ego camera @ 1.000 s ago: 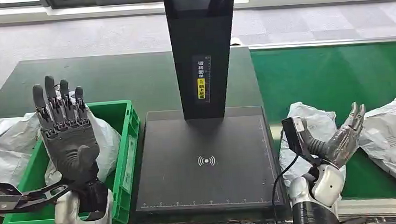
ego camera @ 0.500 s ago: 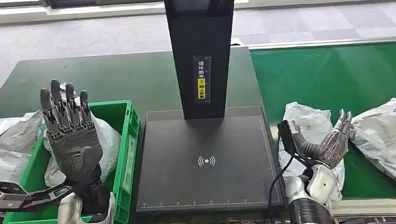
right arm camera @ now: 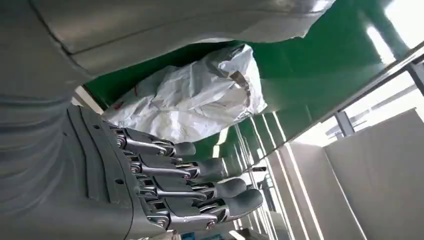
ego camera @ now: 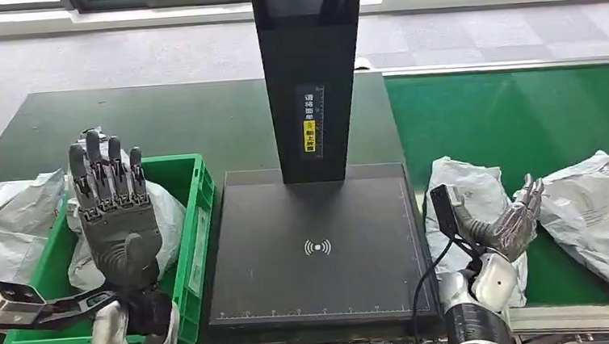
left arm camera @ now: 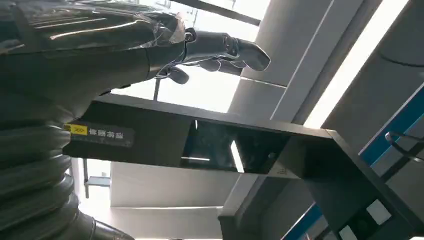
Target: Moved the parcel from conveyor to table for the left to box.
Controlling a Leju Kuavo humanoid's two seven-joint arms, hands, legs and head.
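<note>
**Parcel on the belt, right hand beside it**

While the green crate (ego camera: 194, 197) on the dark table (ego camera: 200, 118) holds a crumpled grey bag (ego camera: 169, 222), the parcel (ego camera: 469, 197) lies on the green conveyor (ego camera: 516, 113), a wrinkled grey-white poly bag just right of the black scanner pad (ego camera: 314, 244). A second bag (ego camera: 604, 212) lies near it. The right hand (ego camera: 509, 224) hovers between the two, fingers loosely curled, holding nothing. The left hand (ego camera: 114, 214) stands upright over the crate, fingers straight and apart, empty.
</note>
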